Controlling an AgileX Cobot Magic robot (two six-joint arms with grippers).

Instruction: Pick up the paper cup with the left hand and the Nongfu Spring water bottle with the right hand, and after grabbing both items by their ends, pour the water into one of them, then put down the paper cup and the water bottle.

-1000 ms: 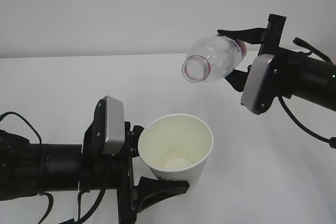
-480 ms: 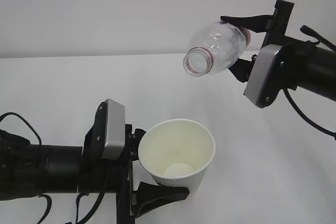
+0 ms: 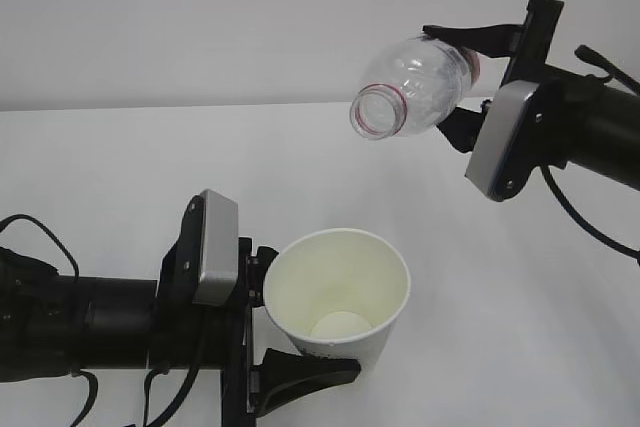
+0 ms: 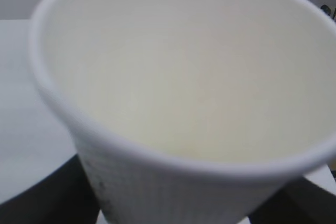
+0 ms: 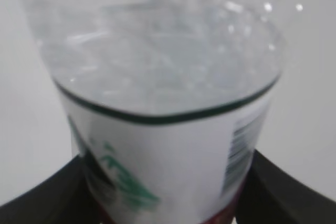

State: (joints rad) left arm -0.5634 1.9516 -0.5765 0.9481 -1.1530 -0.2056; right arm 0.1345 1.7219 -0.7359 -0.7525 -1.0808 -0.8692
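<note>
Exterior view — left gripper (image 3: 290, 322) clamps paper cup (image 3: 337, 297) upright; raised right gripper (image 3: 468, 82) clamps tilted bottle (image 3: 412, 85).

The paper cup (image 4: 178, 103) fills the left wrist view, soft and out of focus, its rim cut by the right edge and its base by the bottom edge; its logo cannot be made out there; the left hand (image 3: 262, 322) runs off the exterior view's left and bottom edges; the Nongfu Spring water bottle (image 5: 157, 87) is blurred in the right wrist view — neck and mouth cut off at the top, label print unreadable; its lower end sits only partly covered by the right hand (image 3: 478, 77) in the exterior view — whether water remains inside cannot be told.
</note>
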